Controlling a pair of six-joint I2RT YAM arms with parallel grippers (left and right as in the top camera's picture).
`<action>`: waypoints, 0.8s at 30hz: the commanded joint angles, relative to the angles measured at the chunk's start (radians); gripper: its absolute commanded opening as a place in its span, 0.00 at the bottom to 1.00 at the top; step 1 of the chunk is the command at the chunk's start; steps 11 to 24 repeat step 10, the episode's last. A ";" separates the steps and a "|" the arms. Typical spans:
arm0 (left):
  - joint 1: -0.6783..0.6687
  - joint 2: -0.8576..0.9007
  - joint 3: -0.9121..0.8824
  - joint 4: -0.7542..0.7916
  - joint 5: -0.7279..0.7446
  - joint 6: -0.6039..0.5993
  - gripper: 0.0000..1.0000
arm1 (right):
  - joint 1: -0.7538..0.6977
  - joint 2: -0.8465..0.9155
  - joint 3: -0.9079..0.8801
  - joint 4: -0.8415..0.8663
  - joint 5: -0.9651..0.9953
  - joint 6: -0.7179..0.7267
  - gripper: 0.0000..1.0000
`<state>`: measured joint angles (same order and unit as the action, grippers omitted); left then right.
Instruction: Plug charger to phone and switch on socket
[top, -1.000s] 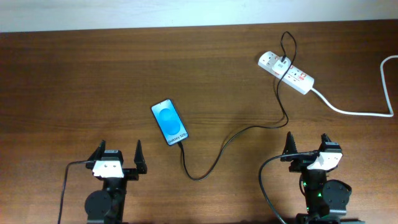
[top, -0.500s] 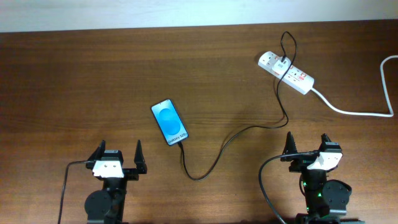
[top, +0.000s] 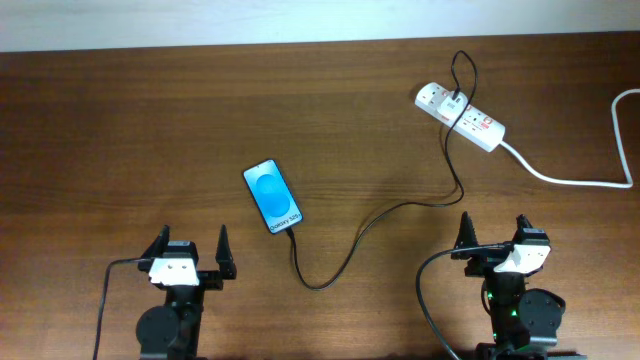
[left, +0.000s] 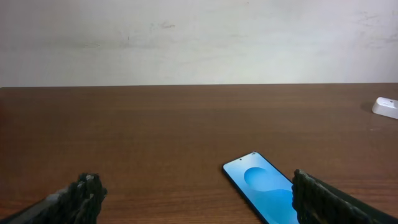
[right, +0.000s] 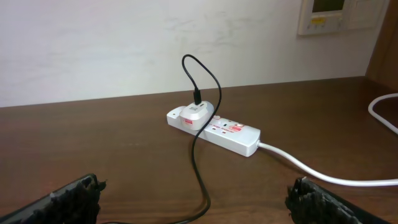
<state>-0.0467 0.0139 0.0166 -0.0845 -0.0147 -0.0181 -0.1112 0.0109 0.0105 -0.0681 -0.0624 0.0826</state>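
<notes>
The phone lies flat on the table with its blue screen up; it also shows in the left wrist view. The black charger cable runs from a white adapter in the socket down in a loop to the phone's near end, where its tip touches the phone. In the right wrist view the socket and the cable are ahead. My left gripper is open and empty, near the front edge below the phone. My right gripper is open and empty, in front of the socket.
The socket's thick white cord runs off to the right edge and curves back along it. A white wall stands behind the table's far edge, with a wall panel at the upper right in the right wrist view.
</notes>
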 joint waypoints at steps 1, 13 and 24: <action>-0.005 -0.009 -0.008 0.002 0.011 0.019 0.99 | 0.005 -0.006 -0.005 -0.005 -0.006 0.003 0.98; -0.005 -0.009 -0.008 0.002 0.011 0.019 0.99 | 0.005 -0.006 -0.005 -0.005 -0.006 0.003 0.98; -0.005 -0.009 -0.008 0.002 0.011 0.019 0.99 | 0.005 -0.006 -0.005 -0.005 -0.006 0.003 0.98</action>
